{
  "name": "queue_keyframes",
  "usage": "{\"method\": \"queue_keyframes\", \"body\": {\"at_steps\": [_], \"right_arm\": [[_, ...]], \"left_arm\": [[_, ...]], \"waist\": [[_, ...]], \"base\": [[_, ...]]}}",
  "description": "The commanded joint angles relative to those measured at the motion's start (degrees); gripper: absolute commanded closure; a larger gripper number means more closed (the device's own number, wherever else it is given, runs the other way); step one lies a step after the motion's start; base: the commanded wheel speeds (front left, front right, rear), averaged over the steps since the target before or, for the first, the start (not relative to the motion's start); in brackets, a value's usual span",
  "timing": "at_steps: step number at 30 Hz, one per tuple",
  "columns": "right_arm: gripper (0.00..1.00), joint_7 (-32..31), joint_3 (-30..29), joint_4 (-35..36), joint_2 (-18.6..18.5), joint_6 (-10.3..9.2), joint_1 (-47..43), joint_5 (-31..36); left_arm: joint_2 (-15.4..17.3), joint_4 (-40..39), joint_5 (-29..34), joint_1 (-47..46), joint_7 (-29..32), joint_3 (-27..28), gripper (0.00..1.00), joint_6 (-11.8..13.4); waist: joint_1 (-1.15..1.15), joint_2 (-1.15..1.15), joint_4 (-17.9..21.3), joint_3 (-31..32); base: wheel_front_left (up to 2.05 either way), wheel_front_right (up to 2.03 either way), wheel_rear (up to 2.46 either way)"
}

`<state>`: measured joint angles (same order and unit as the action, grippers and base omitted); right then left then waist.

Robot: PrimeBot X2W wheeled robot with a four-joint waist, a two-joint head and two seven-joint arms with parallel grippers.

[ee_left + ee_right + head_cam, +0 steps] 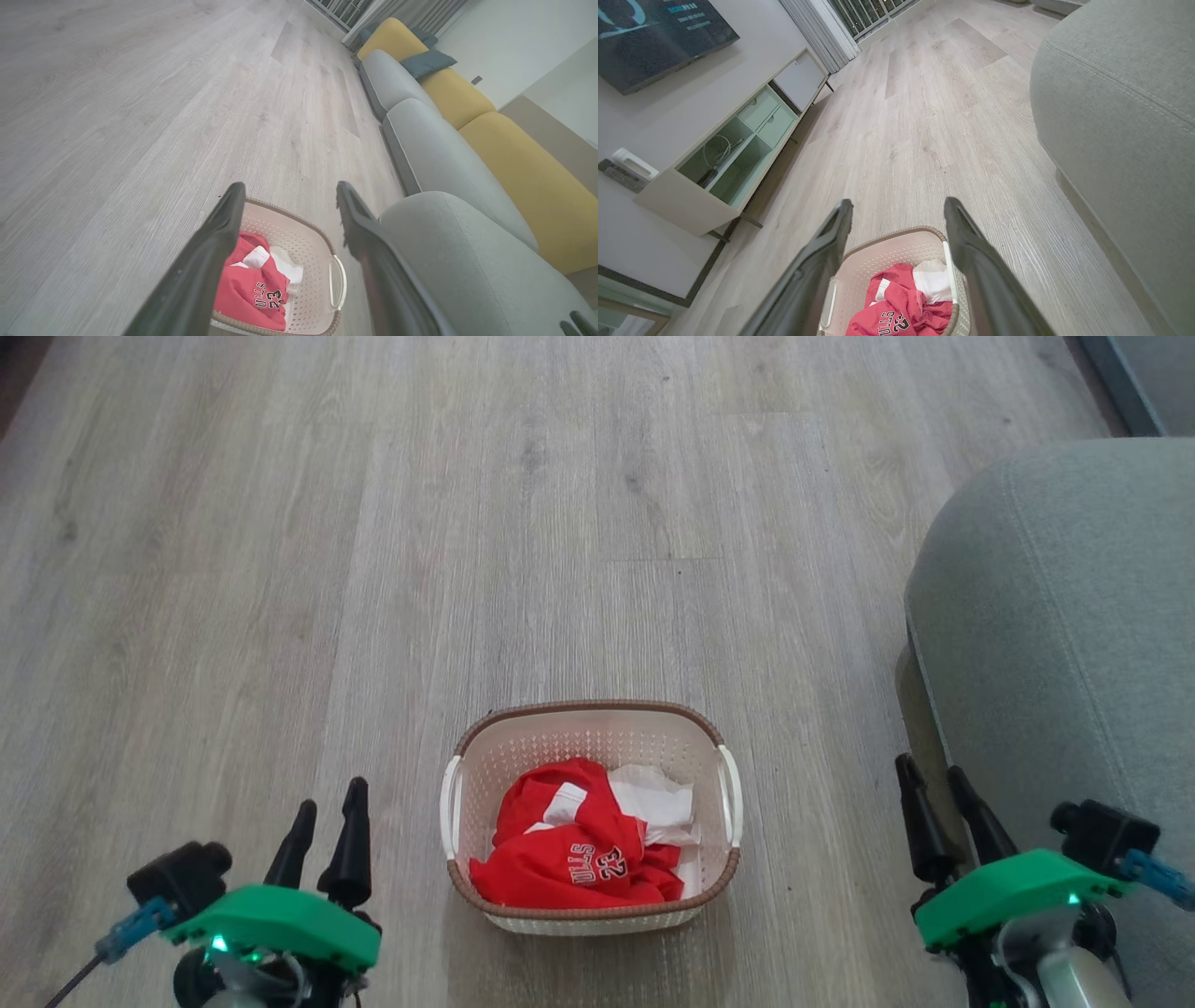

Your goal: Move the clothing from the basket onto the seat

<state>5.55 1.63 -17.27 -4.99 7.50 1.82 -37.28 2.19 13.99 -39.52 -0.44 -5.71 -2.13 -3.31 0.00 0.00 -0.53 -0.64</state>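
In the head view, the basket (579, 742) stands on the wooden floor (373, 569) and holds the clothing (569, 863), a crumpled red jersey with white panels. The seat (1055, 644) rises at the right, apart from the basket. The left tool (330, 799) hangs at the lower left and the right tool (929, 768) at the lower right beside the seat's edge, both released and grasping nothing. In the left wrist view, the wide-apart fingers (219, 233) frame the basket, with the jersey heaped inside and the seat to its right. In the right wrist view, parted fingers (971, 242) frame the basket too, and a low cabinet (738, 154) lines the wall at left.
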Motion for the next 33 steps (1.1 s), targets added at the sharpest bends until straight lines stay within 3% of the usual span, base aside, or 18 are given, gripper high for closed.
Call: {"method": "queue_keyframes", "body": {"at_steps": [1, 33], "right_arm": [[0.0, 0.93, 1.07, 1.65, -1.1, -0.01, 3.14, 2.41], [0.0, 6.16, 3.18, 1.37, -1.73, -0.01, 3.77, 24.51]], "left_arm": [[0.77, -2.35, 2.44, -2.9, -0.84, 0.46, 0.0, 0.24], [2.31, -4.46, 24.82, -3.25, -6.04, -2.87, 0.0, 3.13]], "waist": [[0.0, 0.0, -0.01, -0.07], [0.0, 0.0, 0.26, -0.5]], "base": [[0.0, 0.0, 0.0], [0.0, 0.0, 0.0]]}}
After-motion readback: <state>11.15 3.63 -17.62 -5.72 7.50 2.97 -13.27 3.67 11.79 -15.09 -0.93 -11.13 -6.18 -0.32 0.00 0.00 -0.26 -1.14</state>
